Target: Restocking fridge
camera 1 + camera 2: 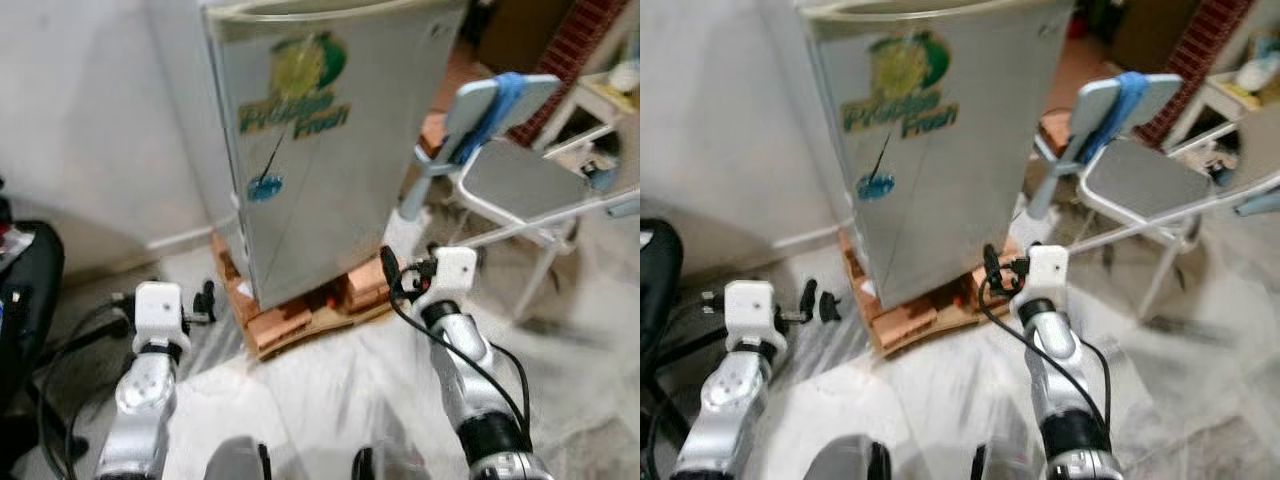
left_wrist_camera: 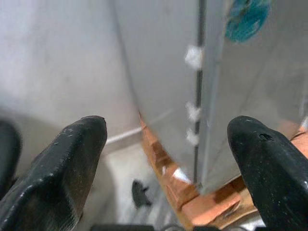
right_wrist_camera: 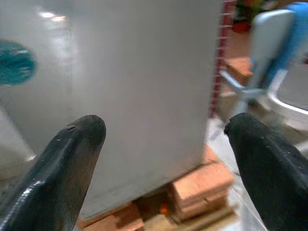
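A small silver fridge (image 1: pixel 330 150) stands straight ahead with its door shut. The door carries a green and yellow logo sticker (image 1: pixel 300 85) and a round blue sticker (image 1: pixel 265 186). The fridge rests on bricks and a wooden base (image 1: pixel 300 315) on the floor. My left gripper (image 2: pixel 168 139) is held low at the fridge's left front corner, open and empty. My right gripper (image 3: pixel 166 134) is held low before the fridge's right front corner, also open with nothing between its fingers. Both are a short way off the fridge.
A grey folding chair (image 1: pixel 520 180) with a blue cloth (image 1: pixel 505 100) over its back stands close to the right of the fridge. A black object (image 1: pixel 25 290) and cables (image 1: pixel 70 340) lie at the left. A white wall (image 1: pixel 90 120) runs behind.
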You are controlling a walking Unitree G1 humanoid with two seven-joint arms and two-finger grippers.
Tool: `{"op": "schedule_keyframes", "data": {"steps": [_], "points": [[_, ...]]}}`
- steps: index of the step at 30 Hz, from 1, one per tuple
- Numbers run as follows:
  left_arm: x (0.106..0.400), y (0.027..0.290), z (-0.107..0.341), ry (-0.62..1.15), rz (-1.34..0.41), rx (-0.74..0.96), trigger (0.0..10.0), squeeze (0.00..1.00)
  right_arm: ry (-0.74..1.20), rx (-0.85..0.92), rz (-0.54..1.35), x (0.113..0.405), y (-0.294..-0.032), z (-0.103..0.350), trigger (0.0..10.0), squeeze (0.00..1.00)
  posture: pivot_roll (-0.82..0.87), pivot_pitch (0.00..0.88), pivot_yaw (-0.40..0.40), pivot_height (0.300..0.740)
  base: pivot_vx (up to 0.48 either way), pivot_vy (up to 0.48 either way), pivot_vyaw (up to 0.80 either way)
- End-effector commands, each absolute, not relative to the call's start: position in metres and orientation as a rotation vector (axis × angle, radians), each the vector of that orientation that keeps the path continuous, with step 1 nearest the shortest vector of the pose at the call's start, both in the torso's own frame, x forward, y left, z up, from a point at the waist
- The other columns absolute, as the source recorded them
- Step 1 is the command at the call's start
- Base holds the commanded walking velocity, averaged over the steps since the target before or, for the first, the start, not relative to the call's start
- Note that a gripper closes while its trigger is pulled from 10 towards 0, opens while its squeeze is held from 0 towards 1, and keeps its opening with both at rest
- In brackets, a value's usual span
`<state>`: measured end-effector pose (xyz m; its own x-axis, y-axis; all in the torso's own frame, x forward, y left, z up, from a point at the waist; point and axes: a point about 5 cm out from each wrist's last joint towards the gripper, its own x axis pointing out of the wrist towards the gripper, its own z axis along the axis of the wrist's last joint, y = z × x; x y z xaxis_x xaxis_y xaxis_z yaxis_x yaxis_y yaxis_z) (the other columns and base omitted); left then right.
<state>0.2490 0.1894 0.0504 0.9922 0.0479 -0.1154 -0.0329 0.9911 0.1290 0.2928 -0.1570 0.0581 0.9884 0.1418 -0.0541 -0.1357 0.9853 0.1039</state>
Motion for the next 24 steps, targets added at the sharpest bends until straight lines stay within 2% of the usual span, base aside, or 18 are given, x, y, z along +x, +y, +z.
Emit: {"op": "schedule_keyframes", "data": {"steps": [1,24], "points": [[0.2505,0.1777,0.0504,0.118,0.006,0.119,10.0,0.0,0.077,0.091,0.107,0.2903,-0.1695,0.0548,10.0,0.0,0.08,0.095,-0.028,0.74,0.0,0.48,0.0],[0.2535,0.1704,0.0564,0.09,-0.031,0.101,10.0,0.0,0.087,0.08,0.11,0.2934,-0.1703,0.0544,10.0,0.0,0.09,0.091,-0.032,0.74,0.0,0.48,0.0]]}}
